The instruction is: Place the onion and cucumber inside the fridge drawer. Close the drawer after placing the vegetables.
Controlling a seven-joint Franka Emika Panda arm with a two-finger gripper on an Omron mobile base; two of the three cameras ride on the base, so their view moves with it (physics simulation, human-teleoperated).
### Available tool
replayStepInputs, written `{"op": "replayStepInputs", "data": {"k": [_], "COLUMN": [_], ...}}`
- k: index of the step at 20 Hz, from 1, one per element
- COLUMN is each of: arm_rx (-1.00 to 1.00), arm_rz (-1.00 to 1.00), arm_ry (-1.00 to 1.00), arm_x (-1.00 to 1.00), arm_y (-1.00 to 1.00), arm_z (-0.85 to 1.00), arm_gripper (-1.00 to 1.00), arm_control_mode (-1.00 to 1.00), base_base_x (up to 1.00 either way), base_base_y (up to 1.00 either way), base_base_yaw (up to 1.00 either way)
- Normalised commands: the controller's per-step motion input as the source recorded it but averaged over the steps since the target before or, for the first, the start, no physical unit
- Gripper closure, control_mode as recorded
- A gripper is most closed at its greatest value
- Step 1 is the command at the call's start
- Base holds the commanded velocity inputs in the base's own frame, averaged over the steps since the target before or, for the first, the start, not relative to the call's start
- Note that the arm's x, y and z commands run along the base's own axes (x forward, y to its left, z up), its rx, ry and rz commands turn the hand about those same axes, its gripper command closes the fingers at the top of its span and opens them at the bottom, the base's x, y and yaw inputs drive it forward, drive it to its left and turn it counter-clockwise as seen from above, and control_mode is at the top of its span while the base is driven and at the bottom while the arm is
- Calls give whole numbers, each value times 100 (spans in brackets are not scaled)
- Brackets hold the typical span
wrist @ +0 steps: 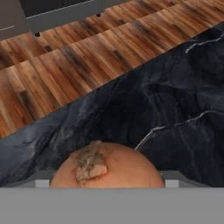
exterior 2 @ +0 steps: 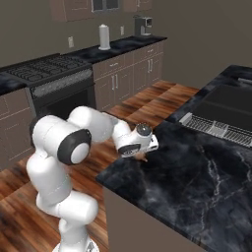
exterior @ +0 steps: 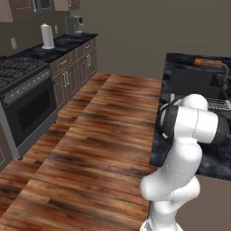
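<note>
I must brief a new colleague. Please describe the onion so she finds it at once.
Find the black marble island counter beside the wooden floor. At its near corner, under the white arm's hand, sits the small round orange-brown onion, the one warm-coloured thing there, with a dry, papery tuft on top.

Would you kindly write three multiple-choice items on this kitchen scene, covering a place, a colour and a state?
1. The onion lies on:
A. the wooden floor
B. the dark marble counter
C. the stove
2. The paper towel roll is:
A. white
B. red
C. green
3. The gripper is:
A. raised high above the cabinets
B. lowered onto the onion
C. over the sink

Key: 1 B, marble surrounds the onion in the hand view; 2 A, it stands white by the wall; 3 B, the hand sits low at the counter's corner with the onion beneath.
</note>
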Motion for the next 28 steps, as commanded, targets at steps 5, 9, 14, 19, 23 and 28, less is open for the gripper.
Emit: {"op": "replayStepInputs", "data": {"k": [5, 9, 14, 19, 23, 28], "arm_rx": [0, 0, 0, 0, 0, 1], "arm_rz": [-1, 0, 0, -1, -3, -5], "arm_ry": [-8, -4, -1, 0, 0, -3], "arm_x": [-75, -71, -60, -50, -79, -100], "arm_y": [100, 99, 89, 70, 42, 4], "arm_z": [67, 81, 91, 96, 46, 0], "arm_gripper": [100, 100, 100, 100, 100, 100], "arm_control_mode": [-100, -100, -100, -100, -100, -100], "base_base_x": [0, 0, 0, 0, 0, 0], "base_base_y": [0, 0, 0, 0, 0, 0], "base_base_yaw": [0, 0, 0, 0, 0, 0]}}
